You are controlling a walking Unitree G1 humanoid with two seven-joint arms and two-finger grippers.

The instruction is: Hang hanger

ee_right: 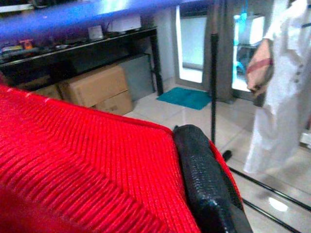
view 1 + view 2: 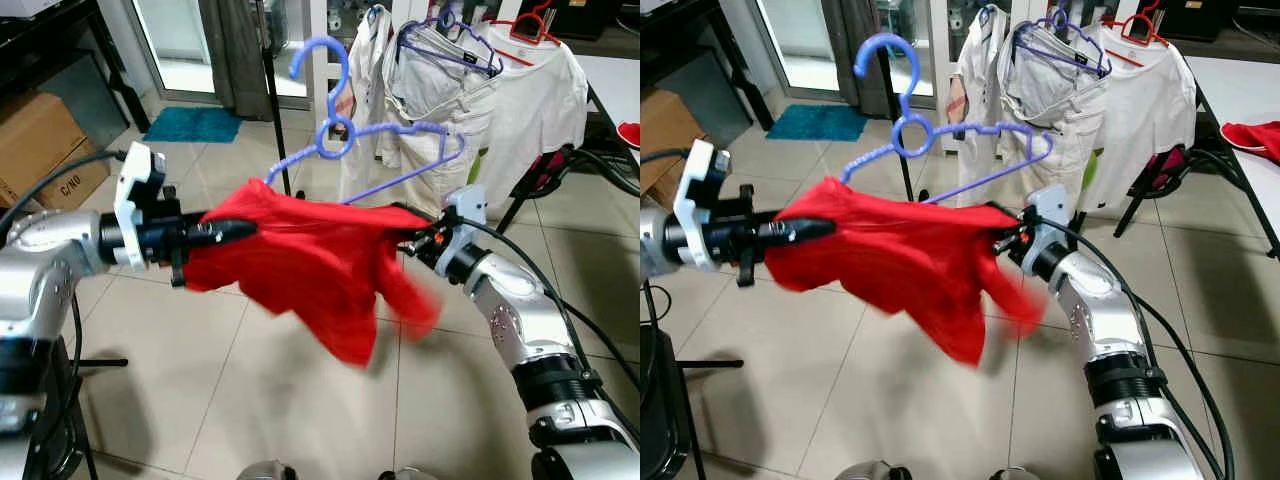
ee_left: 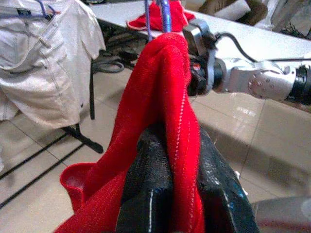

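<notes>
A purple hanger (image 2: 345, 135) carries a red knit garment (image 2: 310, 260), held up in the air between my two arms. My left gripper (image 2: 240, 229) is shut on the garment's left shoulder; in the left wrist view the red cloth (image 3: 170, 121) runs between the black fingers (image 3: 146, 194). My right gripper (image 2: 412, 238) is shut on the garment's right shoulder, with one black finger (image 1: 204, 179) lying against the knit (image 1: 73, 170). The hanger's hook (image 2: 885, 55) points upward and its right arm (image 2: 1010, 165) sticks out bare past the cloth.
A clothes rack at the back holds white shirts (image 2: 440, 90) on purple and red hangers (image 2: 530, 25). A black pole (image 2: 275, 110) stands behind the hanger. Cardboard boxes (image 2: 40, 145) sit at the left, a teal mat (image 2: 195, 123) by the door, and a table (image 2: 1240, 90) at the right.
</notes>
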